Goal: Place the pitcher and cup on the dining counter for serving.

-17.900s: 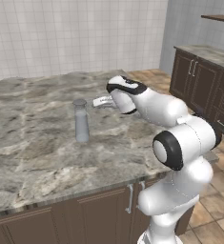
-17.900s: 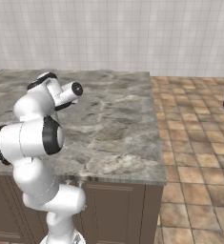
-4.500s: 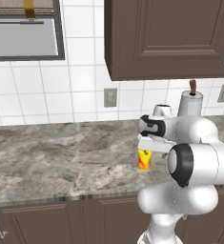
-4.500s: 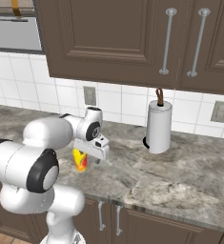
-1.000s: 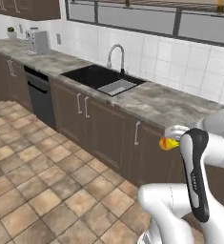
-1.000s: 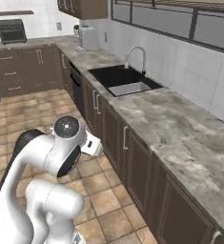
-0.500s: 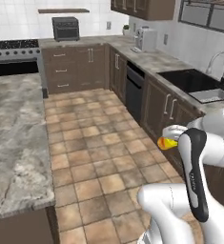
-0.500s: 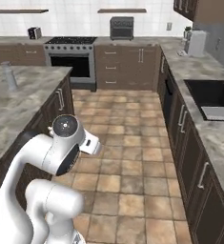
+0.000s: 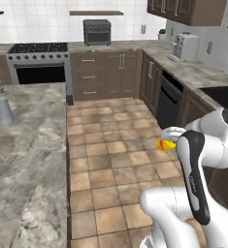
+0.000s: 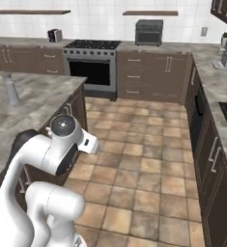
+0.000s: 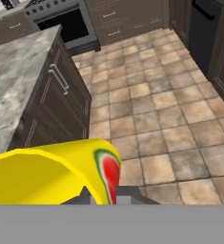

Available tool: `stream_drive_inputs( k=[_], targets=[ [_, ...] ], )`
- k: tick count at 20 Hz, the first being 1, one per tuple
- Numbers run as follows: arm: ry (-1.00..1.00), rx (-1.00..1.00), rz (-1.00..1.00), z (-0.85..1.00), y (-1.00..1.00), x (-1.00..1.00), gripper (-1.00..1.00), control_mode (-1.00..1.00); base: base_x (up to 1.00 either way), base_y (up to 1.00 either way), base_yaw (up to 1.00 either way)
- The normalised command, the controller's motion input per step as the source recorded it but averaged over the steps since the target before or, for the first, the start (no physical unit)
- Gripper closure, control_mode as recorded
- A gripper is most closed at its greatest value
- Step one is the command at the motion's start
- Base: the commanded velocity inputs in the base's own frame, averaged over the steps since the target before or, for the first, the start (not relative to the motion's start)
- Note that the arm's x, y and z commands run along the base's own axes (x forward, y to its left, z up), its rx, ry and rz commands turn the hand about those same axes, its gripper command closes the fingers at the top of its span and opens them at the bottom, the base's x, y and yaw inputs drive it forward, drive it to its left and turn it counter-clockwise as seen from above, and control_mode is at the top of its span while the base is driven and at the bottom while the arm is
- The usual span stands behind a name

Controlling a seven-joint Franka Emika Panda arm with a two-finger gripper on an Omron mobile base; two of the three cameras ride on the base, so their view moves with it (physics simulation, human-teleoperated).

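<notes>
The gripper [image 11: 100, 196] is pinched tight on the cup [image 11: 61, 174], whose yellow wall and red-and-green mark crowd the lower part of the hand view — the tumbler is carried close against the hand, probably so it rides steady while the base drives across the kitchen. In the left base view the cup [image 9: 164, 144] peeks out as a small yellow patch beside the forearm, over the tiled floor [image 9: 115, 160], well apart from any surface. The pitcher [image 9: 4, 107] already stands upright on the dining counter [image 9: 28, 145], far back on its marble top; the right base view shows the same pitcher [image 10: 10, 91] on the dining counter [image 10: 33, 103] to the arm's left. So one item looks delivered and the cup is likely in transit toward it. Much is hard to make out: the finger tips show only at the bottom of the hand view, closed on the cup's wall, the cup's rim and inside are cut off at the frame edge, and the counter's near end runs out of both base views — where the cup could be set down cannot be judged
</notes>
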Motion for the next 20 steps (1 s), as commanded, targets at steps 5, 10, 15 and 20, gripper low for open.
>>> stream_drive_inputs(
  k=[5,10,15,20],
  targets=[
    [0.0,0.0,0.0,0.0,0.0,0.0,1.0,1.0,1.0,-0.19,0.34],
    [0.0,0.0,0.0,0.0,0.0,0.0,1.0,1.0,1.0,-0.4,0.53],
    [0.0,0.0,0.0,0.0,0.0,0.0,1.0,1.0,0.99,-0.49,0.65],
    [0.0,0.0,0.0,0.0,0.0,0.0,1.0,1.0,0.93,-0.56,0.66]
  ],
)
